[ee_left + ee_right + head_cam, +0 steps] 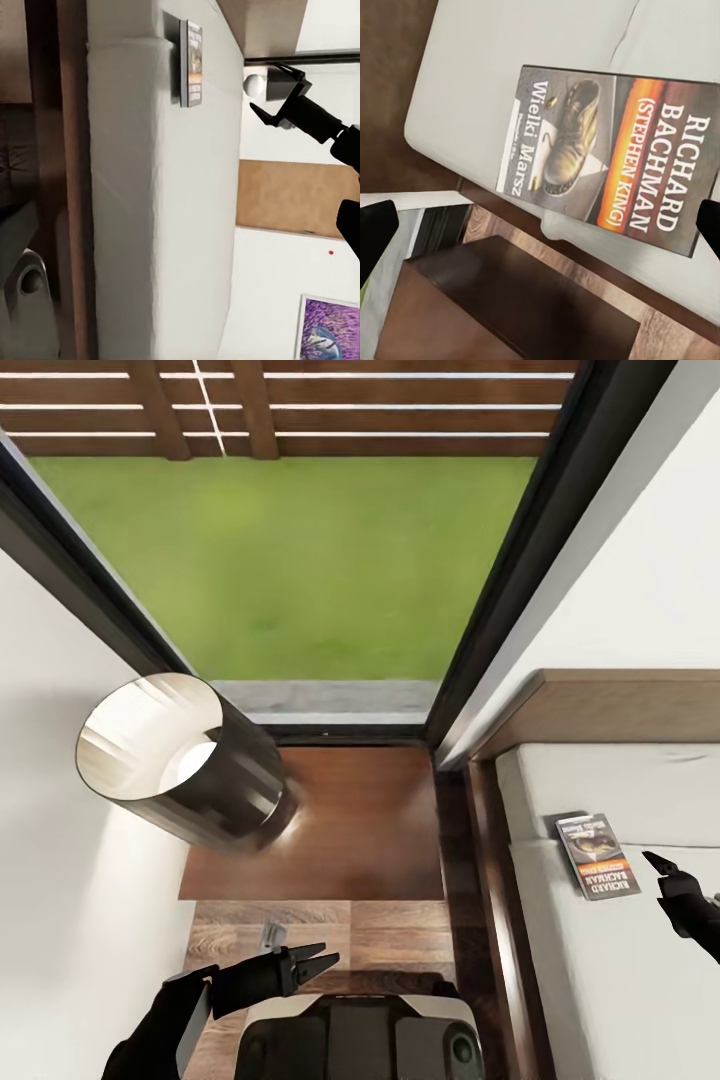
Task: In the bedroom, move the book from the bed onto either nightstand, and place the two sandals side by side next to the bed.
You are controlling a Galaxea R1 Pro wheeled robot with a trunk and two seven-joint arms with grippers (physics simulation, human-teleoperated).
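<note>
Book on the bed's left edge, right pincer poised just beside it.

In the head view the book (598, 855) is seen on the mattress of the bed (620, 980), near the nightstand (340, 830) bearing a lamp (175, 760); the left pincer (315, 965) is spread and empty. The cover lettering is read from the right wrist. From the left wrist the right pincer (274, 94) is shown released, apart from the book.

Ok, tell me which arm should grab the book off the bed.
Right. Its end effector hovers open beside the book on the mattress, while the left end effector sits over the floor in front of the nightstand, farther away.
</note>
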